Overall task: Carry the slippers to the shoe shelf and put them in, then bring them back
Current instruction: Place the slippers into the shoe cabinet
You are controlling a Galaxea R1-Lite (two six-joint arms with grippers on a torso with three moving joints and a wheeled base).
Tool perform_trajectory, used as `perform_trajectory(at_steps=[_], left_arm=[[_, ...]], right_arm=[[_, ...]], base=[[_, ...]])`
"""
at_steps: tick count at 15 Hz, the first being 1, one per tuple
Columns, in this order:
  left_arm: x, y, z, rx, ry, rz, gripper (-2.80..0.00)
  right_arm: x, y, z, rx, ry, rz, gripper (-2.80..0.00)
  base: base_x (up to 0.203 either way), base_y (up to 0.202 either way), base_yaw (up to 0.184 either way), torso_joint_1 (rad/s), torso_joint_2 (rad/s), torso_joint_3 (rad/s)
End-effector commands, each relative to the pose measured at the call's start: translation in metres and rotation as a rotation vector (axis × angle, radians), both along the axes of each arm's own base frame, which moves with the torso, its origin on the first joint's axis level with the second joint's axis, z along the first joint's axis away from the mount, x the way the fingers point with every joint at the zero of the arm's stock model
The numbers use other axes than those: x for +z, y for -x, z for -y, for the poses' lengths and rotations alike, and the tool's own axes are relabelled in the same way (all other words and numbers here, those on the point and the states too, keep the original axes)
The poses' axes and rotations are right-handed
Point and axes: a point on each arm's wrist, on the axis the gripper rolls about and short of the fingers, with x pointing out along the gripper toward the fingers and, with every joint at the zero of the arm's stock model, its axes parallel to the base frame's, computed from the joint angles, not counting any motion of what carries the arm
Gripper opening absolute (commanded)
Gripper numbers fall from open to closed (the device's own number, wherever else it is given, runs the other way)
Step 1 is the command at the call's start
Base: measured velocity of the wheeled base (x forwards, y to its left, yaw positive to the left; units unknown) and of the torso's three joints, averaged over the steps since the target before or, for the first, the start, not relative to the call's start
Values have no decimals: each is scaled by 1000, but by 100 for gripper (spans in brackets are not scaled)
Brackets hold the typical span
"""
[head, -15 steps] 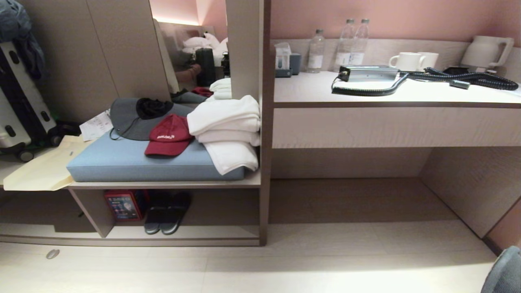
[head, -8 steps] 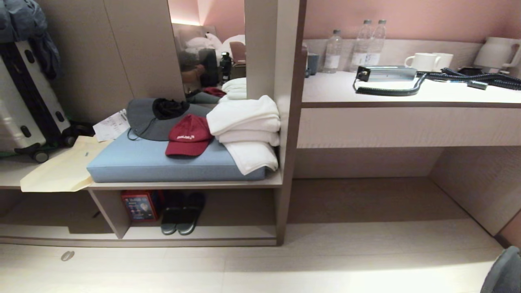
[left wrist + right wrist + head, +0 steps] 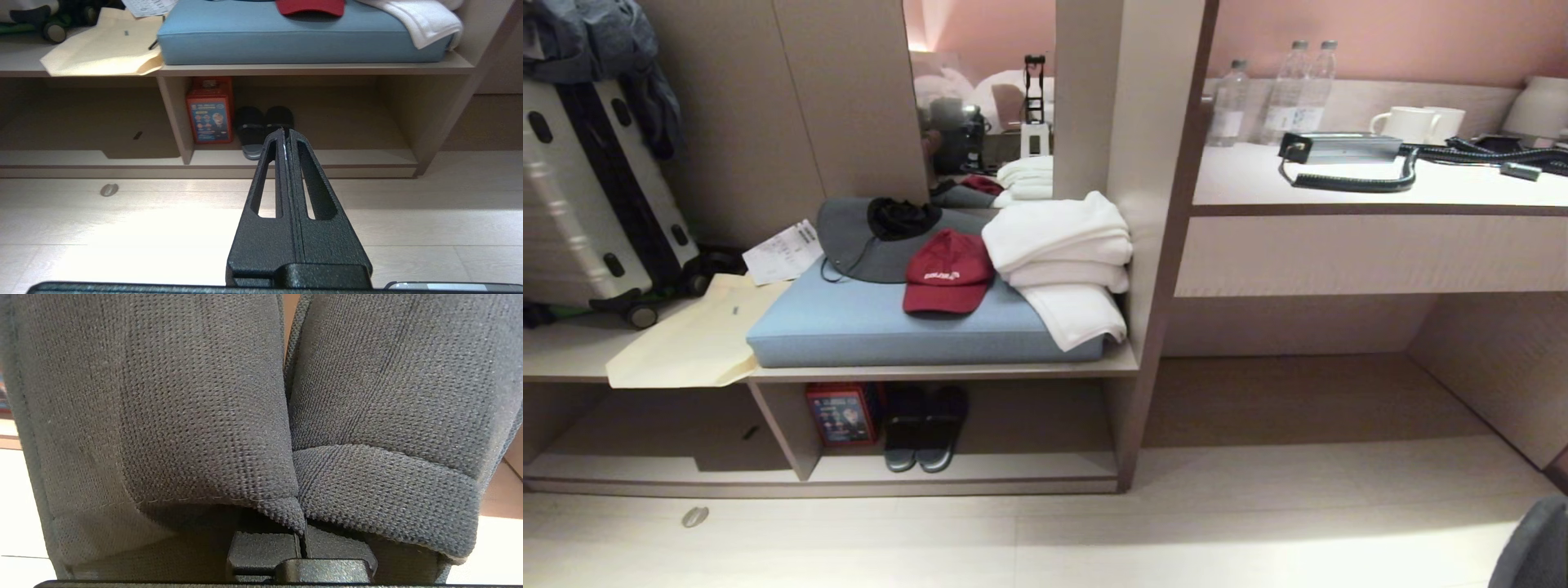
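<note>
Carrying the Slippers Toward the Shoe Shelf

Hanging from the right gripper (image 3: 301,543), the slippers (image 3: 204,416) filled the right wrist view, two slate-grey fabric bands pressed side by side. The jaws were pinched together on the fabric edges where the pair met, which looked like the reason both came along in one grasp. From the head view only a grey corner of them (image 3: 1531,547) showed at the lower right.

The left gripper (image 3: 284,132) had its jaws closed on nothing and pointed low across the floor at the shoe shelf (image 3: 964,478). I judged it was kept out of the way, since one arm carried the load.

Inside the shelf, a darker pair of slides (image 3: 927,429) sat near the front edge of the base board, just beside a red box (image 3: 841,414) that stood against the upright divider (image 3: 784,429). To the right of that pair the base board lay bare as far as the side panel, the likely place for the carried slippers.

On the bench above, a blue cushion (image 3: 890,327) bore a red cap (image 3: 947,273) and folded white towels (image 3: 1062,253) at its right end.
</note>
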Motion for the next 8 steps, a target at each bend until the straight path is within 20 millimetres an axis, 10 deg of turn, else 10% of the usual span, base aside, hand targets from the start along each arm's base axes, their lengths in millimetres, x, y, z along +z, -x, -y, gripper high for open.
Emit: perform_trajectory(at_steps=[1, 8], left_arm=[[0, 0, 0, 0, 0, -1, -280], [0, 0, 0, 0, 0, -1, -280]], right_arm=[[0, 0, 0, -1, 1, 2, -280], [0, 0, 0, 1, 1, 2, -280]], base=[[0, 195, -3, 2, 1, 1], [0, 197, -1, 2, 2, 4]])
